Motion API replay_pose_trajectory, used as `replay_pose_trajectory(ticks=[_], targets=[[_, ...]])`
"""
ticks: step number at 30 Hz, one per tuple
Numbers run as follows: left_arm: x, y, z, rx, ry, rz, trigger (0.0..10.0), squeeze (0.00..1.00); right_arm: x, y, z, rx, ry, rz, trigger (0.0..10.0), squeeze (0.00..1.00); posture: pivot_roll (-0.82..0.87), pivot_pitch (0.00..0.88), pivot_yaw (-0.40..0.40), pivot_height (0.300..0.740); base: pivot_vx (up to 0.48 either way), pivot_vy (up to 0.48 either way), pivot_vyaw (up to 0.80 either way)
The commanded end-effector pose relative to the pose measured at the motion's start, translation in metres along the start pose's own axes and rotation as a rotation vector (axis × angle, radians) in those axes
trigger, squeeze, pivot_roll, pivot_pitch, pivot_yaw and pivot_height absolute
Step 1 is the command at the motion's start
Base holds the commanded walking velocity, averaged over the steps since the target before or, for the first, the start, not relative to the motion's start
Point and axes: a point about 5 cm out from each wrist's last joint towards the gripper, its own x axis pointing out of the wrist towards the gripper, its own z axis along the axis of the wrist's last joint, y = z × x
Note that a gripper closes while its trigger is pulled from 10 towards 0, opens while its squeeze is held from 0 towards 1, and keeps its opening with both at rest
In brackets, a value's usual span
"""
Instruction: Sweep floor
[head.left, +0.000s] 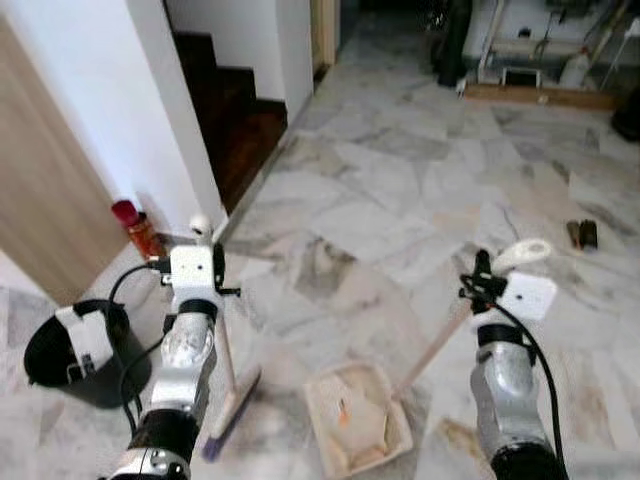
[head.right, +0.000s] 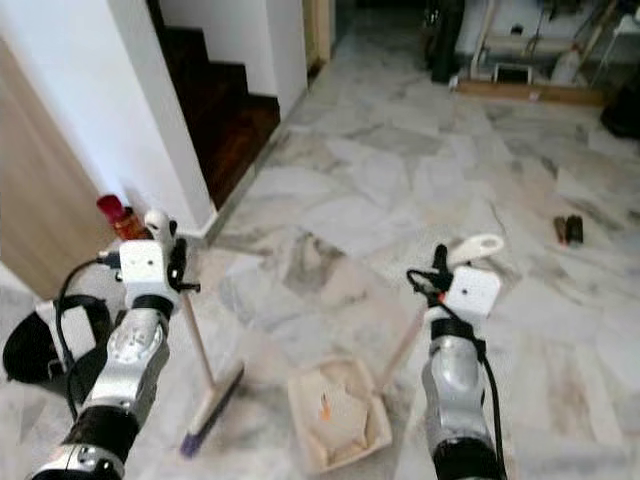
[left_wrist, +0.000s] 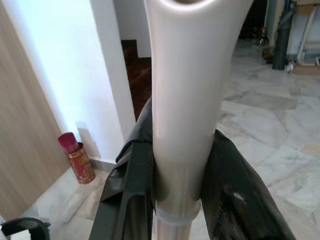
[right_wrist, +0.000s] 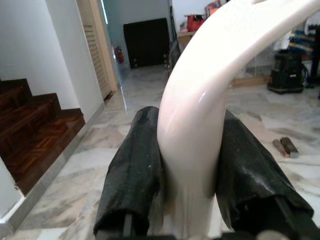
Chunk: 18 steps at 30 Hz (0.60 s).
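Gripping broom (head.left: 232, 400) in left gripper (head.left: 205, 262) and dustpan (head.left: 357, 417) handle in right gripper (head.left: 482, 280), fingers clamped; some debris is collected, emptying into bin (head.left: 70, 352) probably remains.

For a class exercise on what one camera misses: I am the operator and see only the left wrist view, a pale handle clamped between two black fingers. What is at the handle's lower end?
Observer: A flat broom head with purple bristles, resting on the grey marble floor; the left gripper holds the broom's pale handle.
Operator: What is the other arm doing?
Observer: The right gripper is shut on the white curved handle of a cream plastic dustpan.
Operator: Where does the dustpan sit?
Observer: On the floor to the right of the broom head, apart from it.
Operator: Anything in it?
Observer: A small orange scrap; I cannot tell what it is.
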Motion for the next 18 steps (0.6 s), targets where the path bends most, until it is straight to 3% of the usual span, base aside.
replay_pose_trajectory(ticks=[1,18], targets=[[0.0054,0.0049,0.012,0.004,-0.049,0.016,10.0,0.0,0.007,0.0077,0.0125,0.015,-0.061,0.017,10.0,0.0,-0.01,0.043,0.035,0.74,0.0,0.364,0.0],[0.0057,0.0053,0.0124,0.005,-0.049,0.018,10.0,0.0,0.0076,0.0084,0.0123,0.023,-0.06,0.018,10.0,0.0,-0.01,0.042,0.033,0.74,0.0,0.365,0.0]])
